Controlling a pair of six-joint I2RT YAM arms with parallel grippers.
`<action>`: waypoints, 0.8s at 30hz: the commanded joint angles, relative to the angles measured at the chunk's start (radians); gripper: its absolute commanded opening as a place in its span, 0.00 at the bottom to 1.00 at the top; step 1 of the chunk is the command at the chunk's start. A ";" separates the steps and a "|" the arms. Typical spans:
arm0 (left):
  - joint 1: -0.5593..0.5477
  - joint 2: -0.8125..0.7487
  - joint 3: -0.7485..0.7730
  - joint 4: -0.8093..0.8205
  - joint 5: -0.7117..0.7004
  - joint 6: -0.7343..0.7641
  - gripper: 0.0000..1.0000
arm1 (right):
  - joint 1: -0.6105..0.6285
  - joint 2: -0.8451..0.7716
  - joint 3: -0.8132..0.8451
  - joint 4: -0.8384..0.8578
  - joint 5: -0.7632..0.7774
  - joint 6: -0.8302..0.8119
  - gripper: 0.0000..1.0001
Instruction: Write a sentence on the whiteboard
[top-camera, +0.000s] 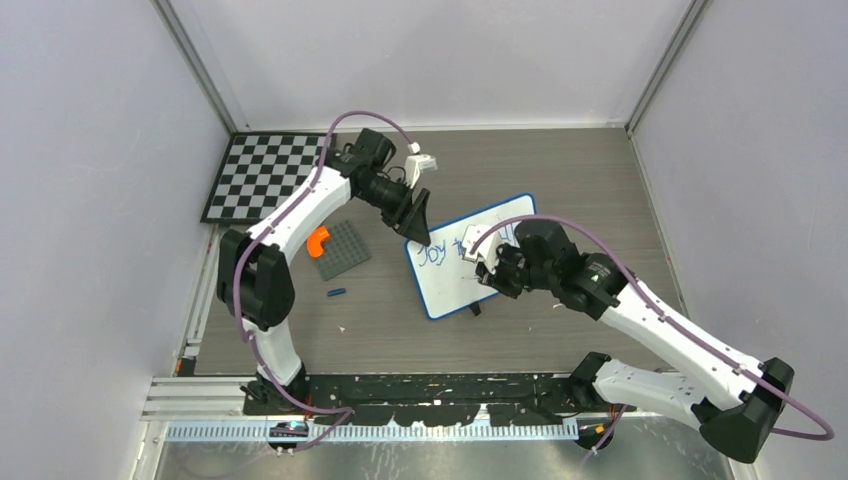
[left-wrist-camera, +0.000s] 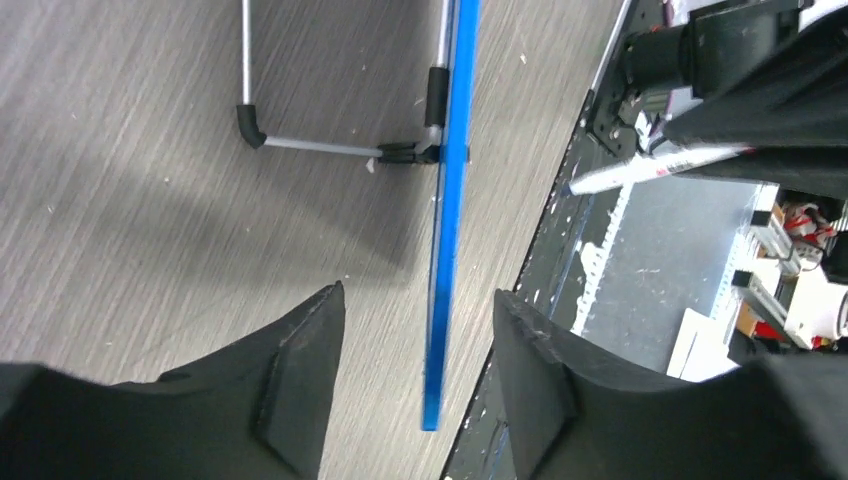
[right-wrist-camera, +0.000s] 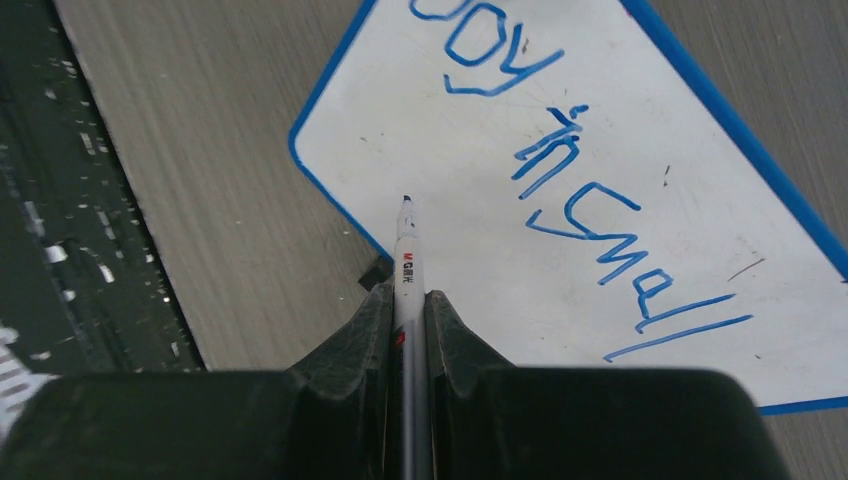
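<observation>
The whiteboard (top-camera: 447, 291), blue-framed, stands tilted mid-table. Blue words reading "Joy in small" (right-wrist-camera: 560, 170) run across it in one slanting line; "Joy" also shows in the top view (top-camera: 432, 256). My left gripper (top-camera: 420, 235) is open, and its jaws straddle the board's blue upper edge (left-wrist-camera: 450, 200) without touching it. My right gripper (right-wrist-camera: 408, 292) is shut on a white marker (right-wrist-camera: 407, 255). The marker's tip is over the blank lower-left part of the board (right-wrist-camera: 430, 150), below the written words. I cannot tell whether the tip touches. The marker also shows in the left wrist view (left-wrist-camera: 650, 168).
A black-and-white checkerboard (top-camera: 262, 175) lies at the back left. A grey studded plate (top-camera: 343, 250) with an orange piece (top-camera: 318, 240) sits left of the board. A small blue cap (top-camera: 337, 292) lies nearer. The board's wire stand (left-wrist-camera: 330, 148) props it from behind.
</observation>
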 joint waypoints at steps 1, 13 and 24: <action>0.023 0.001 0.147 -0.069 0.075 0.062 0.68 | 0.004 -0.003 0.206 -0.223 -0.141 -0.008 0.00; 0.215 0.052 0.117 -0.016 -0.019 0.685 1.00 | -0.122 0.030 0.523 -0.366 -0.139 0.083 0.00; 0.146 0.352 0.236 0.158 0.098 0.267 0.84 | -0.286 0.097 0.568 -0.339 -0.106 0.170 0.00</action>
